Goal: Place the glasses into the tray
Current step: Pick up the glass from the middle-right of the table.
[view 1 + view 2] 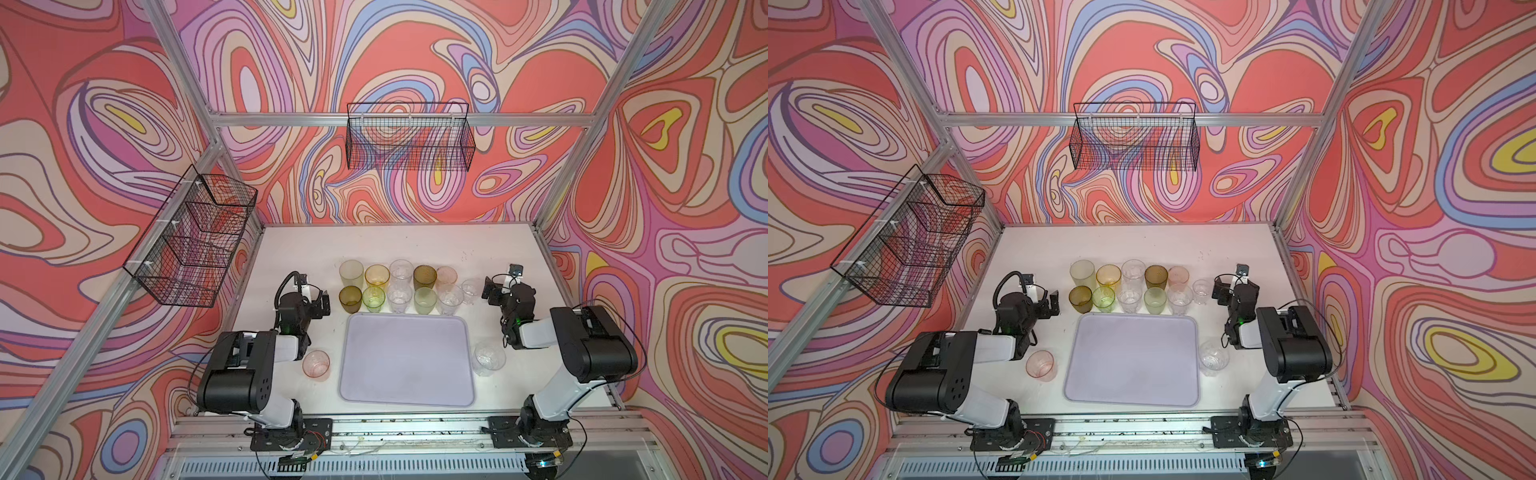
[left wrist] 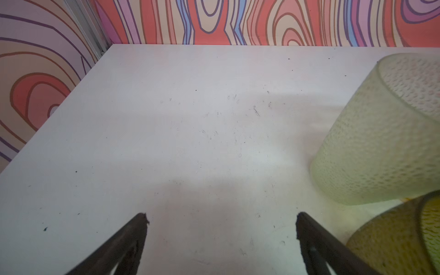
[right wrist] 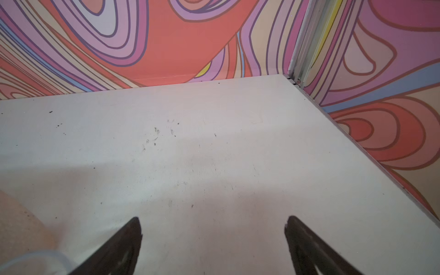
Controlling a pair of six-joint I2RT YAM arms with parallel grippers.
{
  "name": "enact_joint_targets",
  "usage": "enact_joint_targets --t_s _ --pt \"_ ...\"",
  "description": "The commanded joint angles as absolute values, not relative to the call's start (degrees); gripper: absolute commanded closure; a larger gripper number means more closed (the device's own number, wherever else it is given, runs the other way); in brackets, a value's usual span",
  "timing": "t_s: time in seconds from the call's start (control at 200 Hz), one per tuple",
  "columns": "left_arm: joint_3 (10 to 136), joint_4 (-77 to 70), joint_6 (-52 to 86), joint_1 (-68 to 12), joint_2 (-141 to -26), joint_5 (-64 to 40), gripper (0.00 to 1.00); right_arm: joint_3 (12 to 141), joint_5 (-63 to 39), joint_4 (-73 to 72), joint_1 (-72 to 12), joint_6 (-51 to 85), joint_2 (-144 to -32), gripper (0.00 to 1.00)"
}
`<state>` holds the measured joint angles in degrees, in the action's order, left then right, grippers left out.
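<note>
Nothing is in place yet. The left pincer (image 2: 221, 220) stands spread wide over bare tabletop (image 2: 190, 142), grasping nothing. A pink glass (image 1: 316, 365) stands alone on the tabletop just left of the tray (image 1: 407, 365), which lies empty. Beyond the tray's far rim the other glasses (image 1: 424, 300) wait upright in two rows (eleven, by my count). A clear glass (image 1: 488, 358) stands just beside the tray's right rim. The right pincer (image 3: 214, 225) is likewise released and empty. I judge all thirteen are left to move.

Matt plastic tray (image 1: 407, 361), translucent dimpled plastic glasses (image 1: 401, 286), scuffed matt table (image 1: 291, 249), metal wire baskets (image 1: 409, 137)
</note>
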<state>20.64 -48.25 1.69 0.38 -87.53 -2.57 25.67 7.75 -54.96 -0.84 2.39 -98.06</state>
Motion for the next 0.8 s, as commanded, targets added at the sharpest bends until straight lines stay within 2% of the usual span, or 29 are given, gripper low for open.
enact_joint_targets --t_s 0.0,0.305,0.451,0.796 --pt "21.70 -50.36 0.97 0.70 -88.17 -3.04 0.00 26.47 8.44 -56.28 -1.15 1.89 -98.88 0.02" --pt "21.64 -50.36 0.86 0.70 -88.20 -3.02 0.00 26.46 8.51 -56.25 -1.14 1.85 -98.88 0.02" --pt "20.05 -53.47 3.83 0.70 -88.09 3.96 0.00 26.46 8.44 -56.26 -1.14 1.87 -98.88 0.02" --pt "20.26 -53.00 3.73 0.71 -88.07 3.74 0.00 26.50 8.46 -56.25 -1.13 1.90 -98.87 0.01"
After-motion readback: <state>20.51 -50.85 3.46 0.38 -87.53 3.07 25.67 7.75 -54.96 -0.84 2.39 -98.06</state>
